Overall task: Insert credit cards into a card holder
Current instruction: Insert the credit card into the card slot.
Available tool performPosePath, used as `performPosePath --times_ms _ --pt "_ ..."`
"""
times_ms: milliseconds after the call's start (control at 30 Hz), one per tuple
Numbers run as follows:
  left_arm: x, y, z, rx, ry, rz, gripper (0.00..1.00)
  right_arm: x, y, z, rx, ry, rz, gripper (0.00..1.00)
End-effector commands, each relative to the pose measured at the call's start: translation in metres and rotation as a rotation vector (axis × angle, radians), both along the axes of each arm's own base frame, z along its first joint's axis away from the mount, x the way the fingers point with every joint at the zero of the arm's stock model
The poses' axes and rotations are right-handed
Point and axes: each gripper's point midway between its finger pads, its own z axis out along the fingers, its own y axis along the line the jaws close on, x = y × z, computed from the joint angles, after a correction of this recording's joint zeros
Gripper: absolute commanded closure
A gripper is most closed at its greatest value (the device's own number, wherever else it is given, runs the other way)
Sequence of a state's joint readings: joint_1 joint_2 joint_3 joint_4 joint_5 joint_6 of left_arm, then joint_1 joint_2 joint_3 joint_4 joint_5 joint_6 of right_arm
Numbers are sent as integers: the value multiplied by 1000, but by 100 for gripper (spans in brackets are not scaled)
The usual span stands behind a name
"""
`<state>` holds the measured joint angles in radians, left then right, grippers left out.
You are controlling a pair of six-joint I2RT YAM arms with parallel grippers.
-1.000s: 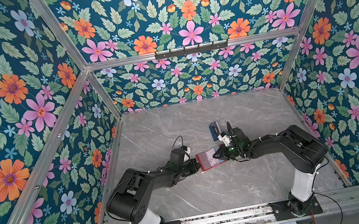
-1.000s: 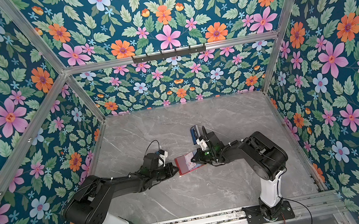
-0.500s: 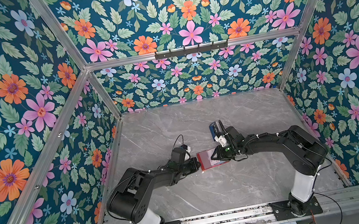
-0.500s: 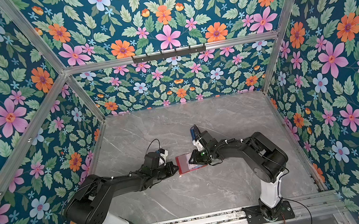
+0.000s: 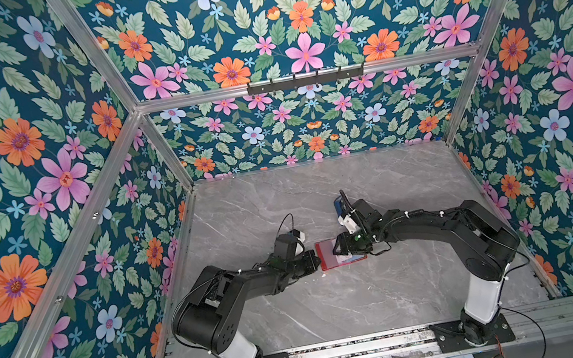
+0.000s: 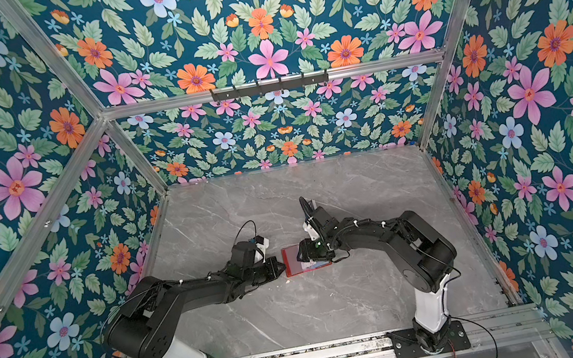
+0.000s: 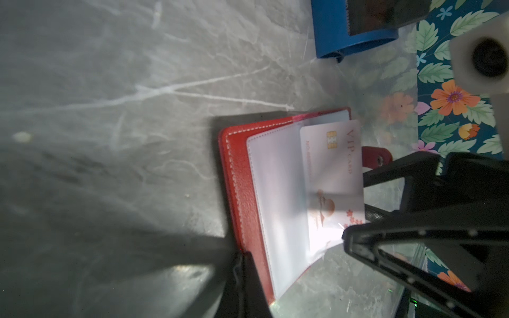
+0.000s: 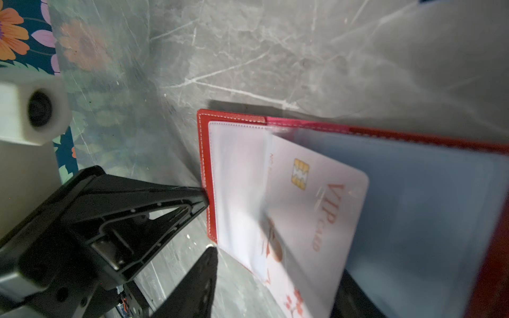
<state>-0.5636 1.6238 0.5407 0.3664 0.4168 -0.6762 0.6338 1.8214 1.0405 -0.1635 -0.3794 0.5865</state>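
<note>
The blue card rack (image 7: pixel 330 30) is mostly hidden behind the right arm (image 5: pixel 444 224) in both top views. The one open red card holder (image 5: pixel 328 256) lies just below frame centre, its edge pinched by the closed left gripper (image 8: pixel 202 199). One white credit card (image 7: pixel 330 170) sits half inside a sleeve, between the spread fingers of the right gripper (image 7: pixel 356 206).

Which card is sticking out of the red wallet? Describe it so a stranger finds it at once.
Near the middle of the grey marble table lies the open red card holder. Partly inside its clear sleeve sits the card. It is white, with a gold chip, "VIP" lettering and an orange drawing, and nothing else in the holder shows print.
</note>
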Motion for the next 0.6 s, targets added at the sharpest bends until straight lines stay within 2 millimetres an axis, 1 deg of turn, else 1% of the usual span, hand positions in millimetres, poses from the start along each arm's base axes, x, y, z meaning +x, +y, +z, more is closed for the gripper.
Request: performPosePath --times_ms 0,167,333,433,567 --pt "-6 12 -15 75 38 18 100 -8 -35 -25 -224 29 -33 35" --pt "-4 12 -16 83 36 16 100 -7 -38 -25 -295 22 -32 32" --pt "-3 14 -16 91 34 24 100 -6 -36 -21 -291 18 -31 29" --pt "-4 15 -18 96 36 25 100 -5 -35 -16 -282 9 -32 25" --pt "-4 14 -18 94 35 19 100 -4 -34 -10 -275 -1 -34 25"
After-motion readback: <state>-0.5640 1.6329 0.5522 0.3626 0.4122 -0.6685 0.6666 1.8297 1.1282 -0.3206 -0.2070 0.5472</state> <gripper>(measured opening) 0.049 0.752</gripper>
